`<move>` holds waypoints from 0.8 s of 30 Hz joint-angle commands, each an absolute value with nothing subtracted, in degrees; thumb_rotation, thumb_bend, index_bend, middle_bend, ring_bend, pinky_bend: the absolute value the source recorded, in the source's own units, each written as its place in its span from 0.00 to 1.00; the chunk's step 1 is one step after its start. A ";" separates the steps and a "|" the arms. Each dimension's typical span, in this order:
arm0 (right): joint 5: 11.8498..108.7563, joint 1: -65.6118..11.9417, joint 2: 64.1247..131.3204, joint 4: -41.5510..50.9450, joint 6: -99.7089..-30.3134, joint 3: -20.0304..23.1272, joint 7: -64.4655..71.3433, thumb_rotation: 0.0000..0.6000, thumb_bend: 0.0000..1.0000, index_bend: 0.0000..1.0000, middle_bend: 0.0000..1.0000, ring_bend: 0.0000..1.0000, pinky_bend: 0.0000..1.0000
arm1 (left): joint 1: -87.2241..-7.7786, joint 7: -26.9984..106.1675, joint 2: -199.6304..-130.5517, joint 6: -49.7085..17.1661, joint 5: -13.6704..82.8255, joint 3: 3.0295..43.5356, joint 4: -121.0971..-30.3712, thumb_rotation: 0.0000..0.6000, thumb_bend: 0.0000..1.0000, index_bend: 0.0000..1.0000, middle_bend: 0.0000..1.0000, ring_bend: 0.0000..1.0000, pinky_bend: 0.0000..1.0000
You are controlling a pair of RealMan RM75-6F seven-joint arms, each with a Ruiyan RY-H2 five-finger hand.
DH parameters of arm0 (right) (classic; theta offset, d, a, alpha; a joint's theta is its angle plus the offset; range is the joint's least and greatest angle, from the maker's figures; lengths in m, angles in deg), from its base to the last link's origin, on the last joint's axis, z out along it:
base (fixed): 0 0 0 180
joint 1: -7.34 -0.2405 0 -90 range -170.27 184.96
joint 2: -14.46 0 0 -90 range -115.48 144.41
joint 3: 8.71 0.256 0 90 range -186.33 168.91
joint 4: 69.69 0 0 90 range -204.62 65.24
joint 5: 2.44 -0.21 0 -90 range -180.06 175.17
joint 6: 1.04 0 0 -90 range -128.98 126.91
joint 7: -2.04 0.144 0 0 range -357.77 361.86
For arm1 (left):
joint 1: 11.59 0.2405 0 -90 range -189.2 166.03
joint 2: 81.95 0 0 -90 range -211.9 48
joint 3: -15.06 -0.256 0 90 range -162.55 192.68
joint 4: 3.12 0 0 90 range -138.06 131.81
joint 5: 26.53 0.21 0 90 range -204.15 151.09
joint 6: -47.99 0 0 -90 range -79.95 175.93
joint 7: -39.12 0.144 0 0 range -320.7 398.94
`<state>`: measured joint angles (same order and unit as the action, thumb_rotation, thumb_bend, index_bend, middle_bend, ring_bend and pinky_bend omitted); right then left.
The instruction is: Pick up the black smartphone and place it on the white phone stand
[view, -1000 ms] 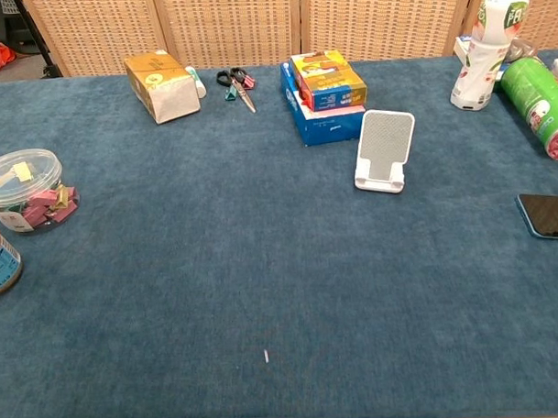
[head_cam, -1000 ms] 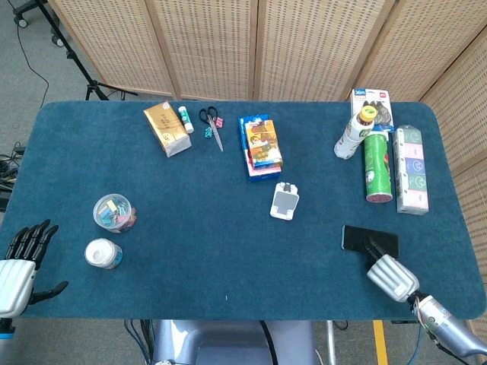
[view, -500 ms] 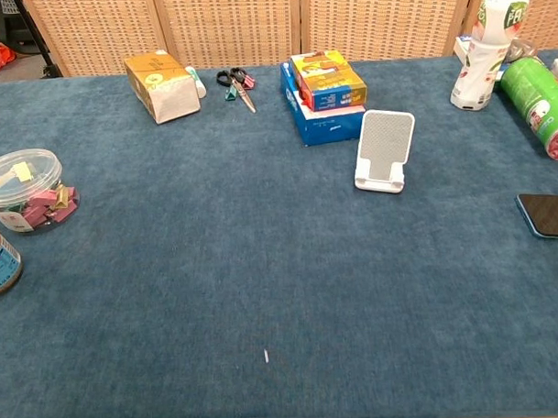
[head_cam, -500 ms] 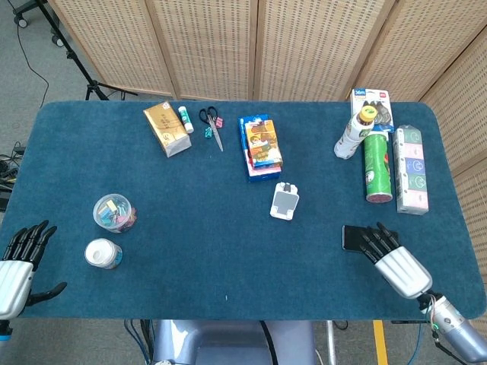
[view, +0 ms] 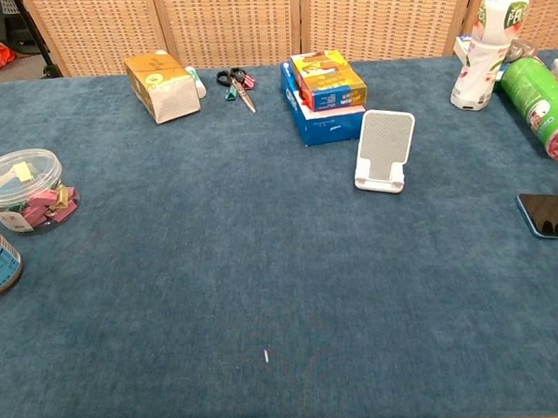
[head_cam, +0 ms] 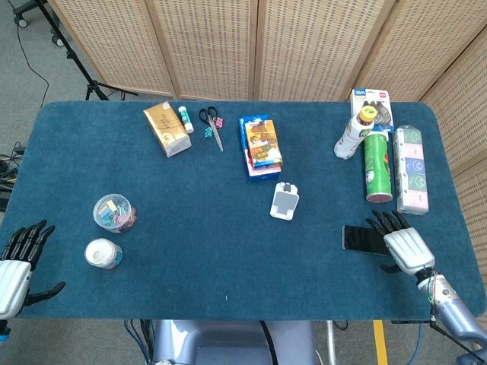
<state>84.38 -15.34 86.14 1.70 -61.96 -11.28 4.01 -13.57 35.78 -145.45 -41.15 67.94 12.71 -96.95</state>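
The black smartphone (head_cam: 361,239) lies flat near the table's front right edge, and the chest view catches it at the right border (view: 541,213). My right hand (head_cam: 402,245) sits at the phone's right end with its fingers (head_cam: 383,221) spread over that end, gripping nothing. The white phone stand (head_cam: 284,201) is upright and bare mid-table, left of the phone and farther back, and appears again in the chest view (view: 384,150). My left hand (head_cam: 17,262) hangs off the table's front left corner, fingers apart and empty.
A green can (head_cam: 376,166), a bottle (head_cam: 352,135) and a long packet (head_cam: 412,169) lie behind the phone. Stacked boxes (head_cam: 259,146) stand behind the stand. A jar of clips (head_cam: 114,212) and a small tub (head_cam: 103,253) are at the front left.
My right hand has shifted right and away from the table's front edge, from over the phone's middle to its right end. The phone has stayed put. The left hand stayed in place.
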 commanded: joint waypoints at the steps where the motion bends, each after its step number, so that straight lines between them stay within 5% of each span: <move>1: 79.70 -16.70 86.28 4.68 -57.80 -9.31 3.35 1.00 0.00 0.11 0.03 0.00 0.03 | -13.60 35.71 -145.39 -41.07 67.90 12.70 -96.98 1.00 0.00 0.00 0.00 0.00 0.00; 24: 66.80 -16.08 95.28 4.44 -55.89 -4.89 -4.35 1.00 0.00 0.22 0.18 0.14 0.17 | -13.74 34.83 -144.93 -40.89 67.61 12.78 -97.02 1.00 0.00 0.00 0.00 0.00 0.00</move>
